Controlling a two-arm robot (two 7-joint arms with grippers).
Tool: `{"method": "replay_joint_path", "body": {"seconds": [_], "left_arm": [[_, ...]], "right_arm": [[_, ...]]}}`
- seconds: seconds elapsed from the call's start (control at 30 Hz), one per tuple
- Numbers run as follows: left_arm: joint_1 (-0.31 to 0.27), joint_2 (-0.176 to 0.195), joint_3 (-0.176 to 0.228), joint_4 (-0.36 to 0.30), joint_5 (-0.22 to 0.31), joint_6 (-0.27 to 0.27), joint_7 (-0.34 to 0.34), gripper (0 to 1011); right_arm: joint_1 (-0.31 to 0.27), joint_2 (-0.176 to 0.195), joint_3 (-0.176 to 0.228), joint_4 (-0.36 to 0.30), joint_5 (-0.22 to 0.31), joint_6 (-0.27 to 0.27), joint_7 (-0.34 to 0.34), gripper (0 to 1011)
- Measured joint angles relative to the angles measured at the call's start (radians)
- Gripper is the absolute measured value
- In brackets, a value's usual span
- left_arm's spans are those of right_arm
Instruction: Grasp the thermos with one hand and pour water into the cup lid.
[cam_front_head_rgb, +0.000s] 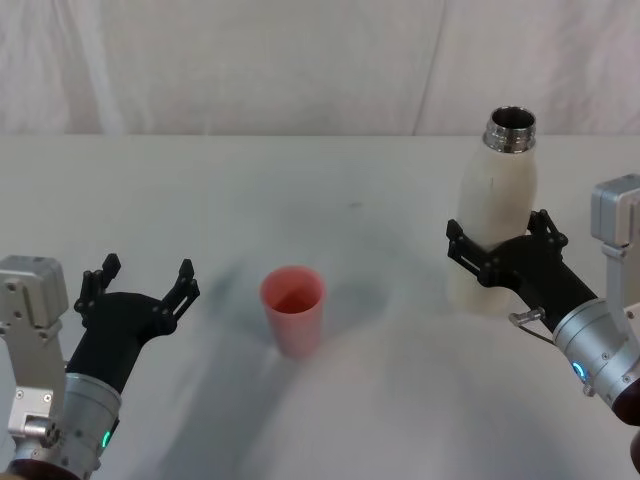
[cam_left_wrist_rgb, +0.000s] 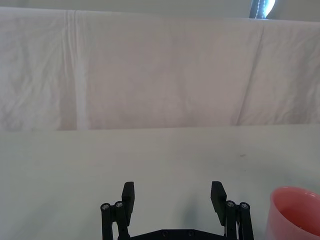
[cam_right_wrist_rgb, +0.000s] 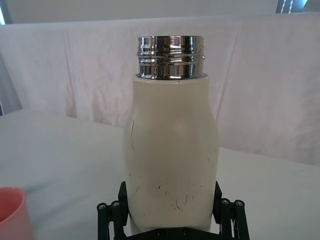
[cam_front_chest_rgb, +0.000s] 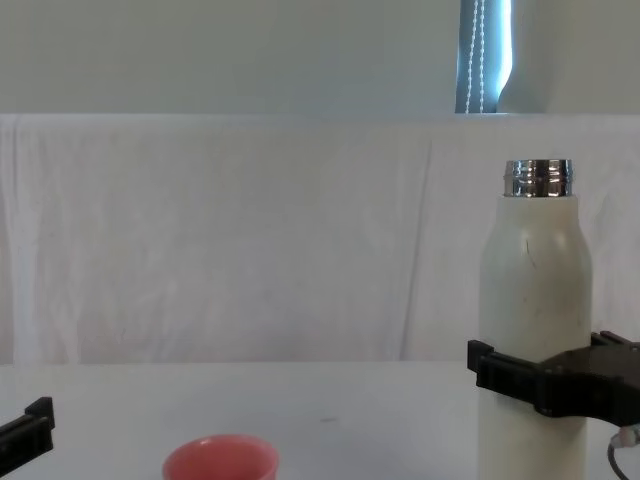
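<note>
We see the thermos (cam_front_head_rgb: 496, 215) standing upright at the right of the head view, its steel neck open at the top, with no cap on it. The cup lid (cam_front_head_rgb: 294, 309) sits mouth-up near the lower centre of that frame, well apart from the thermos and to its left. Both rest on a pale table (cam_front_head_rgb: 330, 200) whose far edge meets a creased white cloth (cam_front_head_rgb: 250, 60) hung as a backdrop; in the chest view a narrow strip of window (cam_front_chest_rgb: 484, 55) shows above the cloth at the upper right.

Our right arm comes in from the lower right of the head view, wrist angled up toward the thermos. The right hand (cam_front_head_rgb: 497, 246) has its two fingers set on either side of the thermos's lower body, pressing against it.

Our left arm lies at the lower left, and the left hand (cam_front_head_rgb: 140, 282) hovers over the table with its fingers spread wide, holding nothing, beside the cup lid.
</note>
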Motion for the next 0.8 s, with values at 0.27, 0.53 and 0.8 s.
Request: {"method": "replay_joint_path", "body": {"seconds": [0.27,0.53,0.8], "left_arm": [[0.0,0.0,0.0,0.0,0.0,0.0,0.0,1001],[0.0,0.0,0.0,0.0,0.0,0.0,0.0,1001],[0.0,0.0,0.0,0.0,0.0,0.0,0.0,1001]], "right_arm": [[0.009,0.001,-0.006,0.013,0.036,-0.003,-0.007,947],[0.009,0.007,-0.013,0.022,0.045,-0.046,-0.013,947],[0.01,0.014,-0.019,0.027,0.05,-0.061,-0.015,947]]}}
